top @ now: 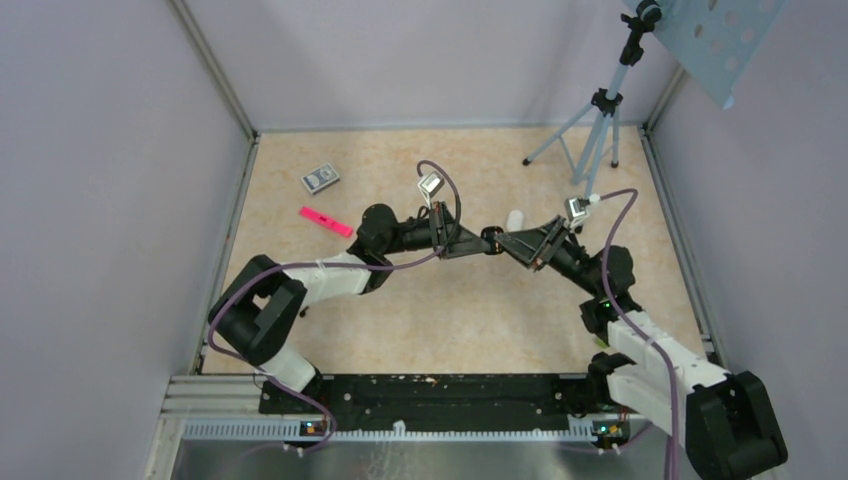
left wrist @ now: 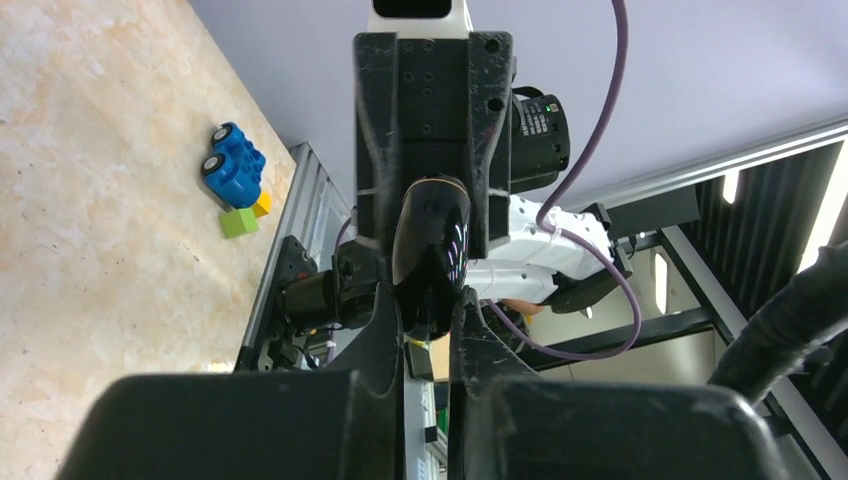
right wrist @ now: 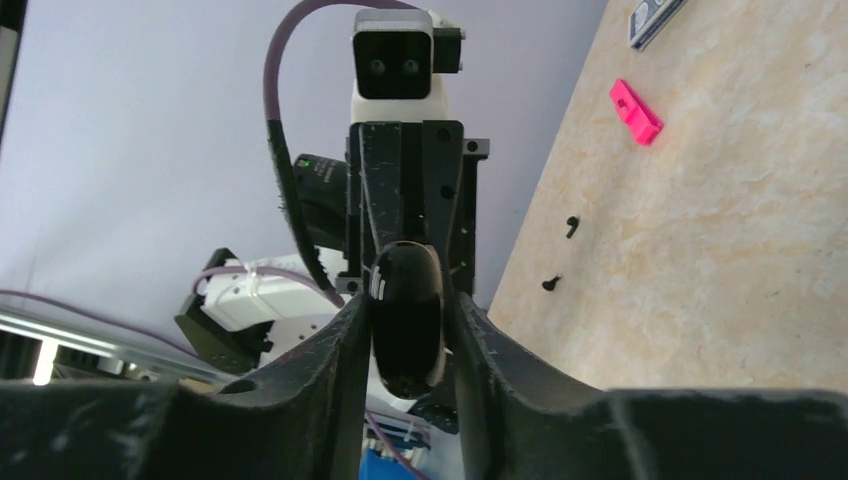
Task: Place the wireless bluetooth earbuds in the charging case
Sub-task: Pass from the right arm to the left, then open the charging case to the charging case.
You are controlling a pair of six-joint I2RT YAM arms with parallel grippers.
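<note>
Black rail (top: pixel 440 392) along the near edge of the table (top: pixel 450 325) carries both arms.

Mid-table: left pincer (left wrist: pixel 428 320) and right pincer (right wrist: pixel 407 335) meet tip to tip, facing each other.

Charging case (left wrist: pixel 432 245) is carried between the two pincers, a glossy black pebble.
- Left pincer: narrow, both fingers pressed against the sides of one end of the case.
- Right pincer: a little wider, fingers flanking the other end and touching it on both sides, as far as its wrist view shows.

Just behind the pincers: white pill-shaped object (top: pixel 515 218) on the table.

Further back, left side: pink block (top: pixel 326 221) lying flat, then a small grey box (top: pixel 320 178) beyond it, the two apart.

Far right corner: tripod (top: pixel 590 140), legs on the table near the back wall.
</note>
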